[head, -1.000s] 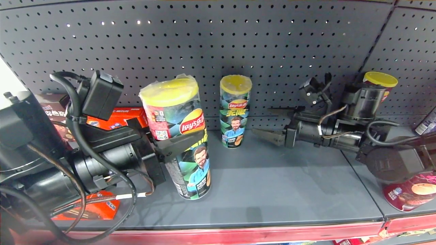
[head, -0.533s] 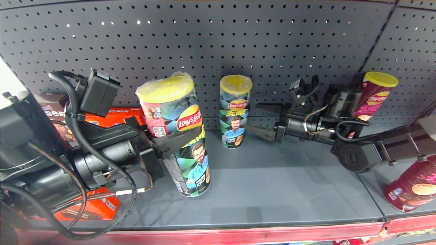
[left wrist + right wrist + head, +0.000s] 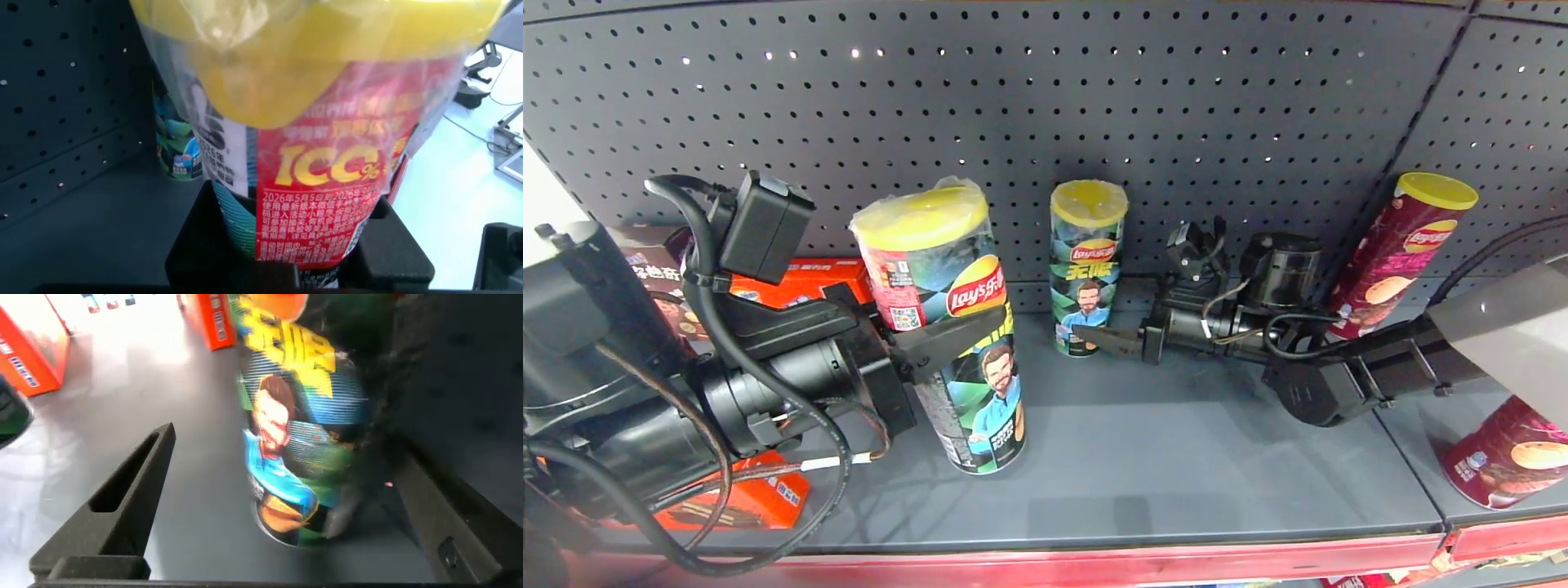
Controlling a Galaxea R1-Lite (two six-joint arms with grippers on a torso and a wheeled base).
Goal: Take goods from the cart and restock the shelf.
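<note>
Shelf stock in print: the near can [image 3: 976,384] carries a red-and-yellow logo oval, a QR code, large yellow characters and rows of small dated type on a red panel. The far can [image 3: 1086,269] shows the same logo above yellow characters. The maroon can [image 3: 1401,245] repeats the logo. An orange box [image 3: 796,282] bears small white lettering.

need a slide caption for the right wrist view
Open right gripper flanking an upright green-and-blue cylindrical chip can on the dark grey shelf.
</note>
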